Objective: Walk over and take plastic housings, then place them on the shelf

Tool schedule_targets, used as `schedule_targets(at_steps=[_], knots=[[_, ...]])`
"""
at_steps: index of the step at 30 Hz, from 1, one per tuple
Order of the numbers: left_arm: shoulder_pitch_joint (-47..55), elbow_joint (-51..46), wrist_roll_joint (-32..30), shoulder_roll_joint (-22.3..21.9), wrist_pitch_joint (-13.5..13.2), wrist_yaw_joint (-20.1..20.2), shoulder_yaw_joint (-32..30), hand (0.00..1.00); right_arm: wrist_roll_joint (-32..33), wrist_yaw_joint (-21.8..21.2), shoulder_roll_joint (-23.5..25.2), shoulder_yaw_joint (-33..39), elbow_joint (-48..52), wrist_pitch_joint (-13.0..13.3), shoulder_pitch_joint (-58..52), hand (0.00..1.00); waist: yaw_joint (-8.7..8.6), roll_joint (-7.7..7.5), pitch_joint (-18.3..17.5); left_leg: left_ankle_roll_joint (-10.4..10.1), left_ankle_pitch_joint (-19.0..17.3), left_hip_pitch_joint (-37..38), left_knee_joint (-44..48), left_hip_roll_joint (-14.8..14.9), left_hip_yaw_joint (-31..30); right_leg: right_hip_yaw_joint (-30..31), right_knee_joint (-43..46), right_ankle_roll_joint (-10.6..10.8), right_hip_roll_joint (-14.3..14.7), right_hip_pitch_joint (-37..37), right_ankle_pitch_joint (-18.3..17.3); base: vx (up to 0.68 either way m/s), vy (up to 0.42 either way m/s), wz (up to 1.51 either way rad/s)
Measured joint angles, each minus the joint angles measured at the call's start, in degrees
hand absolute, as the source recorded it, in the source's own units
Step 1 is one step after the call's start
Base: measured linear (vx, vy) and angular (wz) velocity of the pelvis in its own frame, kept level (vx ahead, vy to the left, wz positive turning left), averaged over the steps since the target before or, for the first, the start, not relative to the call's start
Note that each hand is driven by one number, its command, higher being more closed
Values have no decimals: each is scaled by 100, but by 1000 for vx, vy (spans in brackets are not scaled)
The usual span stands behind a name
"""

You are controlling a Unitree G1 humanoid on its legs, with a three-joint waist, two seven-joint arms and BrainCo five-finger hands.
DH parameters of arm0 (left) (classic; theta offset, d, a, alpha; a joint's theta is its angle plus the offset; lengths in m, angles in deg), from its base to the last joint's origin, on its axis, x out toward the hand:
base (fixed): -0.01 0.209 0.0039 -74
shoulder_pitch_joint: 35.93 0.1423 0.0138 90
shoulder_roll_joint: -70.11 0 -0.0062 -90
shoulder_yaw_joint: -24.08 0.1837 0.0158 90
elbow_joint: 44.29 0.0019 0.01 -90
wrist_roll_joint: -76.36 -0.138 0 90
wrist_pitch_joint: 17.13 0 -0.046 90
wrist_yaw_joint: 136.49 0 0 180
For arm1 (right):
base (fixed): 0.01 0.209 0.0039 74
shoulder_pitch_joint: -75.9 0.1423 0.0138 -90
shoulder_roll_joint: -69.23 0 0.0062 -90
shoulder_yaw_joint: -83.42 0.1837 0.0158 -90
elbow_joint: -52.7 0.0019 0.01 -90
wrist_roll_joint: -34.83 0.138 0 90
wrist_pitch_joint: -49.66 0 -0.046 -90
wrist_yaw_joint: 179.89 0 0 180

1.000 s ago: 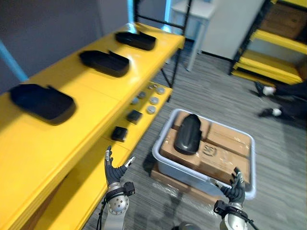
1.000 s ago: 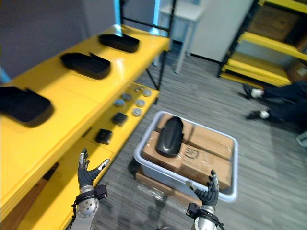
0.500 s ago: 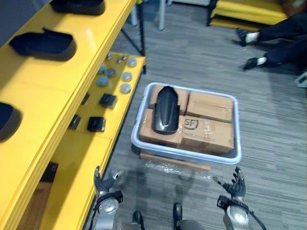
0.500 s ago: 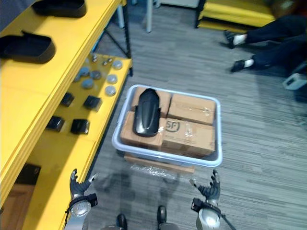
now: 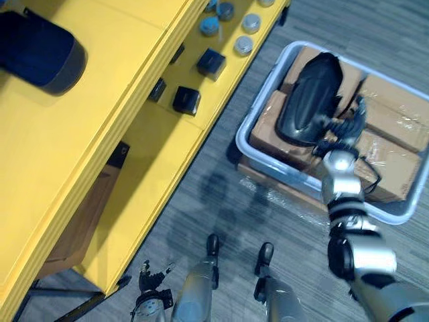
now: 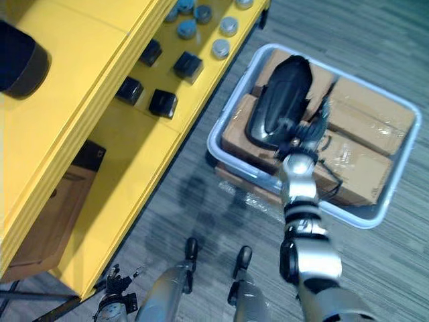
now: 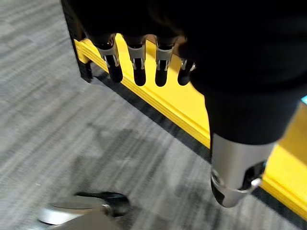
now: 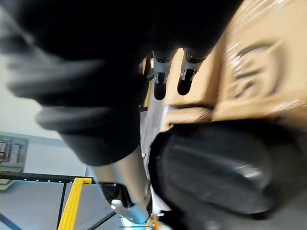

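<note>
Grey bin: housing lengthwise away frm robot, R hand by it; fingers straight, L hand too.

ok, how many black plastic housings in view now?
2. One black plastic housing on the yellow shelf; the other on cardboard boxes in the grey bin. More may be hidden.
</note>
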Motion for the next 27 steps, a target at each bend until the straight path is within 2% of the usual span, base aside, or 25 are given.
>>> schedule_targets(at_steps=[3,6,9,12,16,20,21,25,27], knots=[[-15,-17,1,110,-99,104,271,0,10,2,-406,-168,-706,-61,588,0,31,40,22,10,4,-210,131,-28,-126,-72,-1,18,-14,-85,60,22,41,18],[-120,-11,16,137,-158,153,518,0,21,2,-854,-297,-1254,-189,1136,0,173,155,94,26,-31,-463,326,-35,-181,-72,-1,17,-15,-233,146,8,24,5],[-193,-2,117,180,-195,215,743,0,-12,38,-1229,-578,-1697,-276,1570,0,237,276,178,76,-141,-808,625,-33,-277,-149,0,24,-1,-409,177,-39,30,7],[-238,25,123,238,-202,225,948,0,-67,145,-1560,-812,-1965,-461,1779,0,307,315,203,97,-180,-1143,822,-29,-321,-184,1,28,10,-627,239,-41,15,5],[-268,231,126,282,-200,227,1181,0,-496,348,-2025,-1220,-2224,-705,1967,0,361,416,249,144,-298,-1551,1171,-26,-367,-208,0,33,28,-845,298,-36,20,-1],[-353,375,201,298,-159,224,1281,0,-736,406,-2334,-1502,-2475,-904,2028,0,426,423,253,149,-301,-1813,1289,-20,-425,-231,-12,27,53,-1029,333,-8,3,2],[-375,402,235,311,-150,224,1320,0,-760,406,-2334,-1589,-2565,-932,2067,100,428,423,254,149,-301,-1852,1296,-14,-428,-233,-24,28,61,-1057,341,0,0,0],[-419,461,387,323,-133,222,1387,0,-789,372,-2333,-1800,-2848,-1118,2074,100,456,431,257,148,-300,-1920,1301,0,-440,-245,-80,26,87,-1095,364,29,-21,0],[-419,461,450,323,-128,221,1388,0,-786,281,-2344,-1799,-2895,-1130,2075,100,456,431,257,148,-300,-1957,1307,0,-452,-266,-153,19,98,-1094,405,55,-26,3]])
